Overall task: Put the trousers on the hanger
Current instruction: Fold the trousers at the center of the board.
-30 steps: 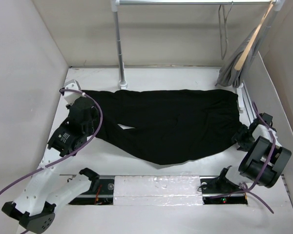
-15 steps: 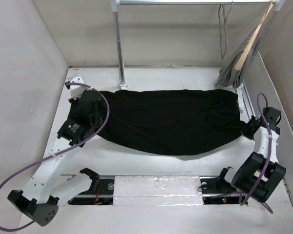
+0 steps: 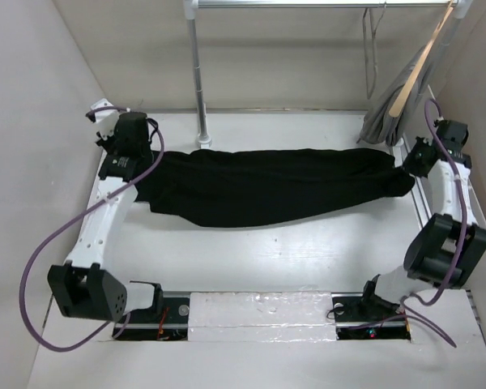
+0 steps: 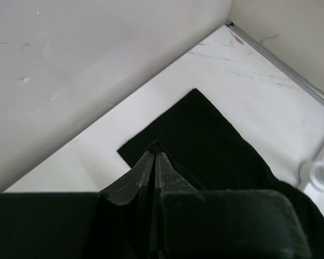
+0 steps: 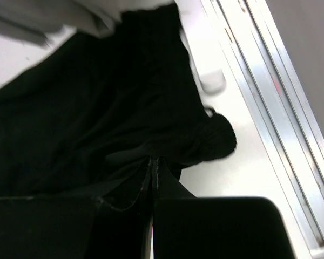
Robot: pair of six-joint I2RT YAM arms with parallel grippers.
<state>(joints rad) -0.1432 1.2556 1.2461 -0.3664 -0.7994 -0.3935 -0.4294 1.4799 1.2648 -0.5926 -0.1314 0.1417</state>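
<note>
At near edge of bench (image 3: 308,251): noted both arm bases, arms stretched away toward far half.

Mid-bench: found trousers (image 3: 267,186) lying as long narrow band, left to right, strung between the two claws, near side sagging onto bench.

Left end: found left claw (image 4: 153,154) pinched shut on a corner of trousers, tips together with only thin cloth between. Flat black corner lying on bench just beyond tips.

Right end: found right claw (image 5: 153,159) likewise clamped on bunched cloth, close by side track (image 5: 272,129).

Far right, up on rail (image 3: 308,4): spotted hanger (image 3: 373,49), bare wire, hooked just beside wooden hanger (image 3: 417,69) carrying grey garment (image 3: 385,113). Well apart from trousers, not yet touched.

Risks, judged:
- Losing an end during any lift. Cause: thin pinch at very edge of soft cloth, weight of middle dragging on it.
- Lopsided drape over hanger. Cause: band bunched at right, flatter at left.
- Snagging grey garment or knocking wooden hanger on approach. Cause: hanger hung right next to them, right claw already close below.
- Hanger swinging on rail. Cause: both claws taken up with trousers, none free for steadying.

Against a second ago:
- Trousers then spread as broad sheet reaching well toward near edge; now drawn into narrow band, shifted farther away.
- Both claws carried toward far wall, right one most.
- Right claw then at near-right edge of cloth, grip not evident; now closed on it.
</note>
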